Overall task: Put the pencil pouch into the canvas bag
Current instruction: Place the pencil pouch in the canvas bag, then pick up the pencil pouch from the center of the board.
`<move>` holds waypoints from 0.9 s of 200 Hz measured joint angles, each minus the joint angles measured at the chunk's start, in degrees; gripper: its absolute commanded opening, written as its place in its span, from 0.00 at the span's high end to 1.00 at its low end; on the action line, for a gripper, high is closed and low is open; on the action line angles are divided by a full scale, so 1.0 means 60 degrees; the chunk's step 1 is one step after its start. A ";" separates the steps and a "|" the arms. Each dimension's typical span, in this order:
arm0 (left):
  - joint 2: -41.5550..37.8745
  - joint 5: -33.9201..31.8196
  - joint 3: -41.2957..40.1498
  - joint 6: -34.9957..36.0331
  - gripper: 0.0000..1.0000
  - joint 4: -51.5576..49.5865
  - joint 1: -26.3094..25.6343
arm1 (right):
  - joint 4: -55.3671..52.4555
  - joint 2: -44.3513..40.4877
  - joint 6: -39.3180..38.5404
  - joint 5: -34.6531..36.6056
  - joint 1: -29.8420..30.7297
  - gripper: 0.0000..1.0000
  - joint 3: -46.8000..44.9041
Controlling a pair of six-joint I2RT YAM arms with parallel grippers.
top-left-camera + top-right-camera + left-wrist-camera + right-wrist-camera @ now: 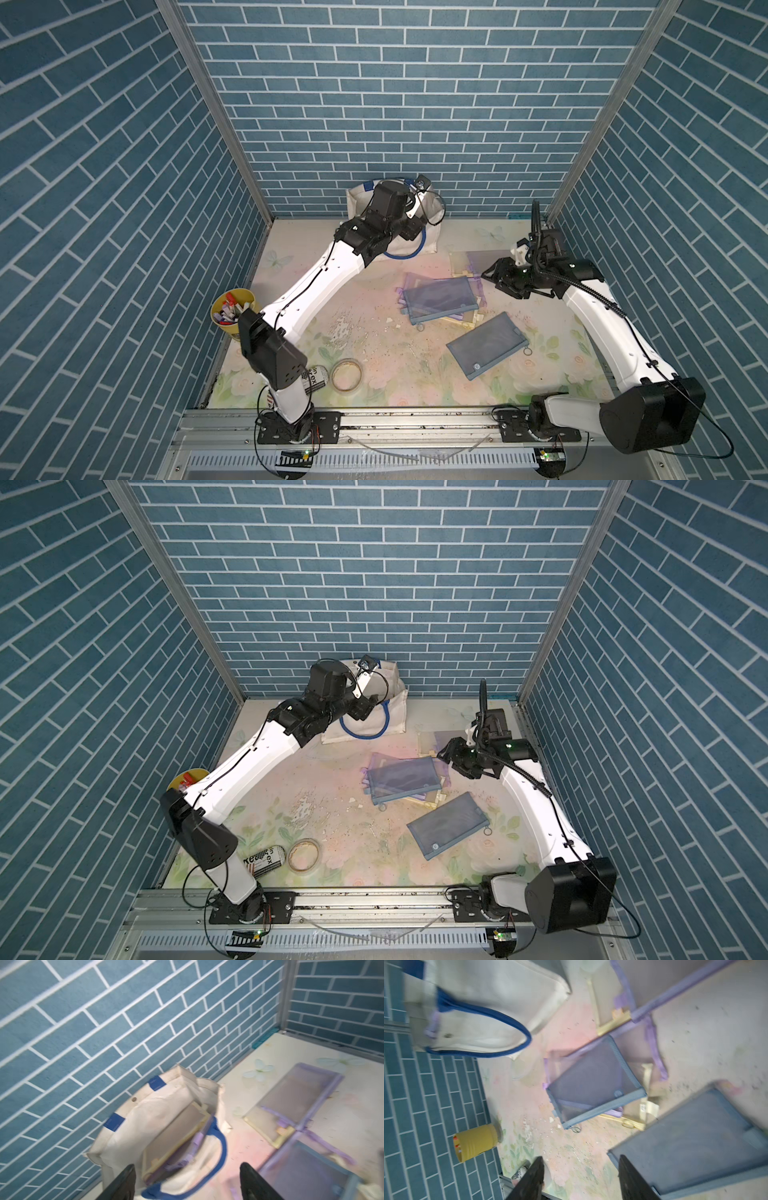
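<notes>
The off-white canvas bag (434, 230) (397, 717) with blue handles stands open against the back wall. In the left wrist view a yellow-edged pencil pouch (178, 1126) lies inside the canvas bag (158, 1105), with a purple-edged one (197, 1140) against it. My left gripper (187, 1180) hangs open just above the bag's mouth, holding nothing; in a top view the left gripper (409, 228) is mostly hidden under its wrist. My right gripper (492, 274) (581, 1178) is open and empty, hovering above the table by the loose pouches.
More mesh pouches lie on the table: a blue one on a stack (440, 296), a lone blue one (486, 347), and a purple and yellow pair (478, 259). A yellow cup of markers (230, 309), a tape roll (347, 374) and a can (316, 378) sit on the left.
</notes>
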 measured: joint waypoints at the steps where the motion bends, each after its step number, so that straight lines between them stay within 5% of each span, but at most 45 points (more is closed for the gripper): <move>1: -0.0029 0.0004 -0.0029 -0.0011 0.18 -0.0011 -0.0022 | -0.0004 -0.0018 0.0011 0.0015 0.0000 0.43 -0.0040; 72: -0.0284 0.2605 -0.1923 -0.2218 0.02 -0.0845 -0.1333 | 0.0878 -0.1457 0.2102 0.1078 -0.0259 0.42 -0.3923; 180: 0.3224 0.5832 -0.0353 -0.3370 0.04 -0.2415 -0.1497 | 0.2259 -0.0849 0.2922 0.1661 -0.0663 0.43 -0.4980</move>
